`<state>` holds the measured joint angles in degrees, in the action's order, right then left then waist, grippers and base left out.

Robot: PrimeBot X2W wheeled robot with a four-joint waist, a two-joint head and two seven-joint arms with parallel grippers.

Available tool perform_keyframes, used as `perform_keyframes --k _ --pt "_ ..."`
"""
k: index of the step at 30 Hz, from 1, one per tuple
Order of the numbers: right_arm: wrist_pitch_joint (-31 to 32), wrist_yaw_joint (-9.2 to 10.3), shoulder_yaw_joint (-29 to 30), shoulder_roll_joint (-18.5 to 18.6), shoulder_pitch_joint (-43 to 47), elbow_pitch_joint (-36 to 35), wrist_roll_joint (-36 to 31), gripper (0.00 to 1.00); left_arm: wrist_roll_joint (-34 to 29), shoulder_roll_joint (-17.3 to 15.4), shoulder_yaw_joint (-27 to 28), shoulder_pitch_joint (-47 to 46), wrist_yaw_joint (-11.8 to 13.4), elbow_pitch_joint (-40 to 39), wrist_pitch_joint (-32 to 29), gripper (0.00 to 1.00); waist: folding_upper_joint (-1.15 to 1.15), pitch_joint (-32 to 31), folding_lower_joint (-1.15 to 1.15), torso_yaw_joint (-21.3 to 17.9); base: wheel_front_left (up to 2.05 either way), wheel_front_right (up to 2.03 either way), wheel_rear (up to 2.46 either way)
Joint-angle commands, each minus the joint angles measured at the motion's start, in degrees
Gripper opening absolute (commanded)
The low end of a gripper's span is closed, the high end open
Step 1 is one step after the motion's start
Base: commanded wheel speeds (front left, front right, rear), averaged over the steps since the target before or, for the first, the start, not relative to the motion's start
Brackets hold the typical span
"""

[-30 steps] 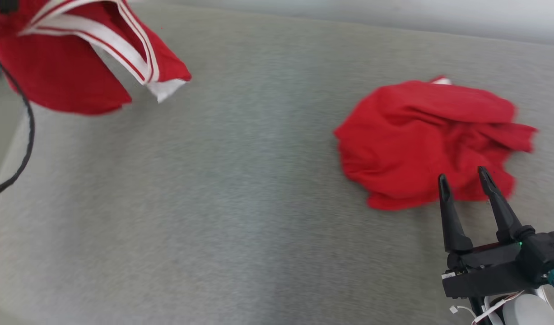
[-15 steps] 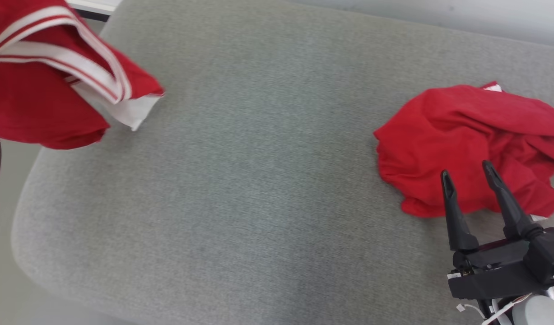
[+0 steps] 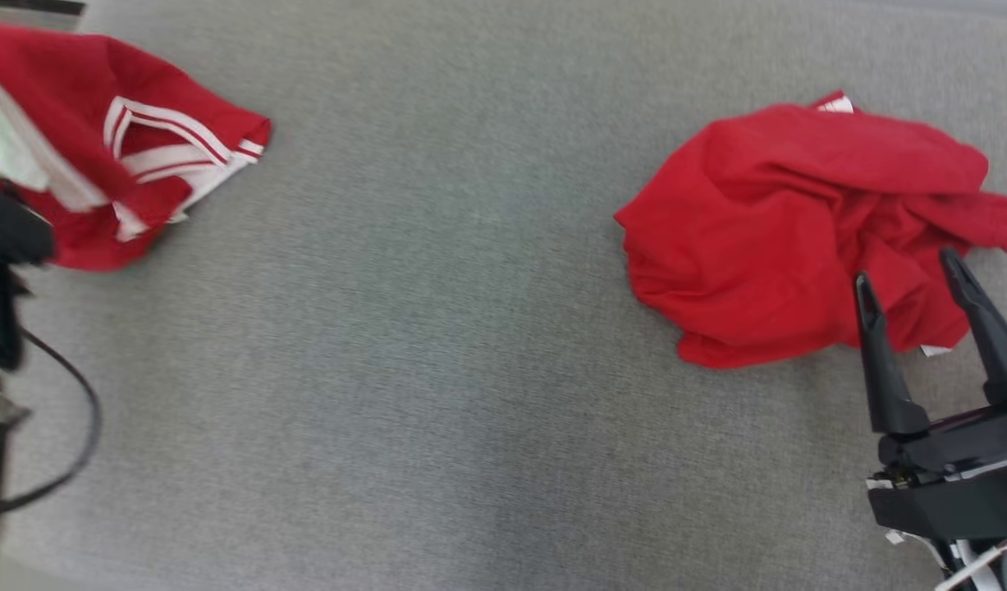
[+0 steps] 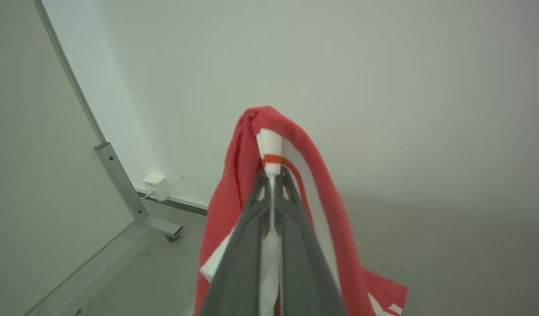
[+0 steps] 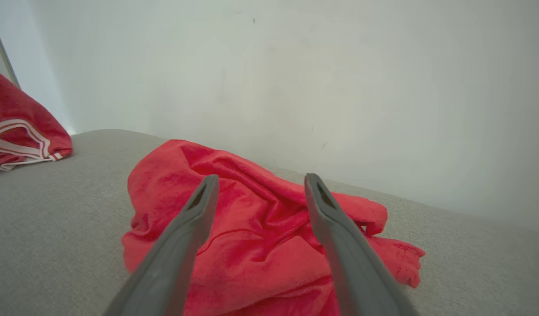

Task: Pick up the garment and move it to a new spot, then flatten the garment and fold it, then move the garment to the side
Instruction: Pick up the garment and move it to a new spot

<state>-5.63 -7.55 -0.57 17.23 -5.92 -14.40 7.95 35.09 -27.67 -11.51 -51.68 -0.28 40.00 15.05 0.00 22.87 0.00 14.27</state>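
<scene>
In the left wrist view my left gripper (image 4: 273, 173) is shut on a white-and-red striped edge of the red garment (image 4: 247, 166), which drapes down over both fingers. The same striped garment (image 3: 84, 180) shows at the head view's far left, over the grey surface's left end, and at the right wrist view's left edge (image 5: 19, 127). My right gripper (image 3: 907, 269) (image 5: 261, 177) stands open, nothing between its fingers, just in front of a second, crumpled plain red garment (image 3: 798, 222) (image 5: 251, 228) lying on the right.
The grey padded surface (image 3: 437, 328) runs wide between the two garments. A black cable (image 3: 76, 443) loops at the left edge beside my left arm. A white wall stands behind; a metal frame leg (image 4: 120, 184) and a small white wall box (image 4: 156, 185) are at the left.
The head camera has shifted. The striped garment now sits lower at the left, with my left arm's dark part beside it. The right gripper stays open by the crumpled garment.
</scene>
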Motion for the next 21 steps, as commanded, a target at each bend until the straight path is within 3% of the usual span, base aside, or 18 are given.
perform_keyframes --k 1,5,15,16,17,21 --pt "0.73 0.12 0.57 0.69 0.28 -1.03 -0.27 1.00 -0.41 1.55 1.02 0.72 -0.43 1.06 0.19 0.00 0.00 2.23 0.00 -1.45 0.00 0.00 0.00" --pt "2.50 0.12 1.33 1.78 0.94 -3.83 -0.16 1.00 -1.78 5.00 3.44 1.80 -1.58 4.98 0.19 0.00 0.00 4.11 0.00 -1.91 0.00 0.00 0.00" --pt "4.79 0.12 2.62 3.10 1.37 -7.44 -0.07 1.00 -4.68 10.18 7.28 1.96 -3.61 13.61 0.19 0.00 0.00 5.86 0.00 -2.22 0.00 0.00 0.00" --pt "4.92 0.12 2.66 3.12 1.34 -7.56 -0.07 1.00 -5.24 10.34 7.68 1.65 -3.66 13.90 0.19 0.45 0.00 5.84 0.00 -2.18 0.00 0.00 0.00" --pt "4.98 0.12 2.68 3.17 1.23 -7.64 -0.08 1.00 -5.82 10.59 8.05 1.46 -3.69 14.00 0.19 1.00 0.00 5.77 0.00 -2.09 0.00 0.00 0.00" --pt "4.56 0.12 2.01 2.67 0.97 -6.82 0.13 1.00 -8.60 10.99 9.92 1.68 -3.88 11.92 0.19 1.00 0.00 4.78 0.00 -1.80 0.00 0.00 0.00"
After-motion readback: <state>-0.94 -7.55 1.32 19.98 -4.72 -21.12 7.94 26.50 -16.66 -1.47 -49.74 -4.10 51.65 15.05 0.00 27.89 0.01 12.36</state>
